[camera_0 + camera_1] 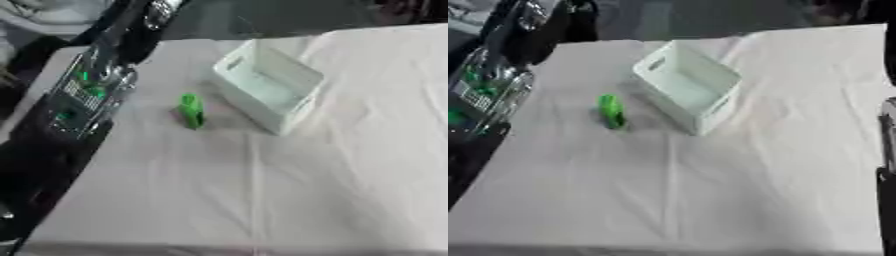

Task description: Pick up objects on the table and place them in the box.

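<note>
Green object point(191, 111) on white cloth point(262, 190), just left of open box point(267, 85); left arm point(83, 95) at left edge, hand's state impossible to tell.

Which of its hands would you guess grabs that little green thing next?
Probably the left. The green object lies left of the white box, nearer the left arm along the table's left edge. Only a sliver of the right arm shows.
</note>
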Available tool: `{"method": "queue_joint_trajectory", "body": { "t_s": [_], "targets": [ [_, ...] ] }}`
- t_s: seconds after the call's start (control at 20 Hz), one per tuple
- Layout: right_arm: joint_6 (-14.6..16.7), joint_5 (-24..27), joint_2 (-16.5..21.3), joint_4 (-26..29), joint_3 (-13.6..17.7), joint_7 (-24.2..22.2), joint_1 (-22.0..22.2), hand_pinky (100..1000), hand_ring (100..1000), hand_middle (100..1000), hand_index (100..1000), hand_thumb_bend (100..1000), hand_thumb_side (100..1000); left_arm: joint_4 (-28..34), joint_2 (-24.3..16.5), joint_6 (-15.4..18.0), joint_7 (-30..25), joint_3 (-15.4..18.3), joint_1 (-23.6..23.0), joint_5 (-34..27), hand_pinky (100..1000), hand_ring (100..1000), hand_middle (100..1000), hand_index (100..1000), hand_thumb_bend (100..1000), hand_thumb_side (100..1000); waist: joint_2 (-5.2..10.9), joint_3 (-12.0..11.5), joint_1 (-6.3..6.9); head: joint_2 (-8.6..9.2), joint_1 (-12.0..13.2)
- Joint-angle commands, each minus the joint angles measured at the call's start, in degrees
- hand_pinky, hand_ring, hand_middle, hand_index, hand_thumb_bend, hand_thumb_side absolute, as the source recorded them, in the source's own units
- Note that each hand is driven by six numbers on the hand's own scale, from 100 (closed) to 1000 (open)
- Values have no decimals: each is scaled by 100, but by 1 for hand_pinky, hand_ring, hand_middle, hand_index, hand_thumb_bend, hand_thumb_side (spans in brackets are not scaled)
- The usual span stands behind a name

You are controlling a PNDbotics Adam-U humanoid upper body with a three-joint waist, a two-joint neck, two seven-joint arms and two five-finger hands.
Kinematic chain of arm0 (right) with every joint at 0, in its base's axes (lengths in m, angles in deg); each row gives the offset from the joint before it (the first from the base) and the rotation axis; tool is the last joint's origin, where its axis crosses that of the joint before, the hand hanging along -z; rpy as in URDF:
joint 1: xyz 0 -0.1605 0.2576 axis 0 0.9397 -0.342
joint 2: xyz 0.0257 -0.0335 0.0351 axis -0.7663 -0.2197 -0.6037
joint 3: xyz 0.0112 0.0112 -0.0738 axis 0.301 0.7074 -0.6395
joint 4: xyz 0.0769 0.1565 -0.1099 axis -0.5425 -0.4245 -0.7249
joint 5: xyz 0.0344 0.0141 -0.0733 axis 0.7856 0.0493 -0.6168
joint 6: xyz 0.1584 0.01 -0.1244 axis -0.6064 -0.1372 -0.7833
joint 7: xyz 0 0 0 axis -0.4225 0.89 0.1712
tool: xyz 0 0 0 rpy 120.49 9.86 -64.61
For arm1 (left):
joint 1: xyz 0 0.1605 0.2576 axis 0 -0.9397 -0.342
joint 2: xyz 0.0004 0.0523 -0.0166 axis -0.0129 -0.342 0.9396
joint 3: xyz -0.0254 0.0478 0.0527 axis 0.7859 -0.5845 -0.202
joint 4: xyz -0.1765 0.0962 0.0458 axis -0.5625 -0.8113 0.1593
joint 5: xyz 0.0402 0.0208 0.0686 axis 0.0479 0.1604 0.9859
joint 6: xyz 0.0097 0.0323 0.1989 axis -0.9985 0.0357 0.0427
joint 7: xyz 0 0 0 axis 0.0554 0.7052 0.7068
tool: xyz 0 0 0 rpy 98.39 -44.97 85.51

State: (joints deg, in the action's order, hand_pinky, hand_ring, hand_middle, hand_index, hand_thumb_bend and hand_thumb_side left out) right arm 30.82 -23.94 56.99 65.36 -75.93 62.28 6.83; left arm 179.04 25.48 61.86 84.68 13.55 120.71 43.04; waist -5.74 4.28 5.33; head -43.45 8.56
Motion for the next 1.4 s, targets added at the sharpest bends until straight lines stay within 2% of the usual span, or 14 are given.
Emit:
{"method": "queue_joint_trajectory", "body": {
  "t_s": [0.05, 0.25, 0.55, 0.65, 0.8, 1.0, 1.4],
  "targets": [
    [-2, 6, -11, 98, 25, -15, -69, 401, 327, 434, 541, 100, 1000, -1, -65, -28, 251, 28, 56, -604, 788, 685, 834, 1000, 268, 934, 72, 1, -16, 140, -66],
    [-4, 6, -10, 98, 27, -16, -69, 402, 327, 434, 541, 100, 1000, -51, -90, -18, 625, 65, 11, -1083, 793, 689, 834, 1000, 285, 937, 71, -6, -19, 248, -138],
    [-8, 3, -4, 98, 30, -22, -67, 402, 327, 434, 541, 100, 1000, -85, -194, -76, 1069, 55, -103, -1450, 804, 698, 838, 1000, 305, 952, 70, -17, -19, 288, -129],
    [-11, 1, -1, 98, 30, -24, -64, 402, 327, 434, 541, 100, 1000, -59, -290, -151, 1174, 50, -167, -1511, 807, 696, 837, 1000, 302, 954, 70, -22, -15, 239, -94],
    [-16, -3, 8, 98, 32, -26, -61, 402, 327, 434, 541, 100, 1000, 9, -459, -300, 1317, 70, -286, -1474, 812, 695, 836, 1000, 282, 945, 73, -32, -5, 75, 59],
    [-28, -9, 20, 98, 31, -43, -53, 404, 328, 435, 543, 100, 1000, 113, -655, -477, 1447, 106, -448, -1314, 812, 692, 836, 1000, 271, 938, 78, -47, -1, -39, 74],
    [-36, -19, 23, 98, 34, -63, -58, 405, 329, 436, 543, 100, 1000, 116, -876, -615, 1334, 97, -699, -1078, 814, 688, 838, 1000, 248, 912, 69, -54, -1, -67, 38]
  ]
}}
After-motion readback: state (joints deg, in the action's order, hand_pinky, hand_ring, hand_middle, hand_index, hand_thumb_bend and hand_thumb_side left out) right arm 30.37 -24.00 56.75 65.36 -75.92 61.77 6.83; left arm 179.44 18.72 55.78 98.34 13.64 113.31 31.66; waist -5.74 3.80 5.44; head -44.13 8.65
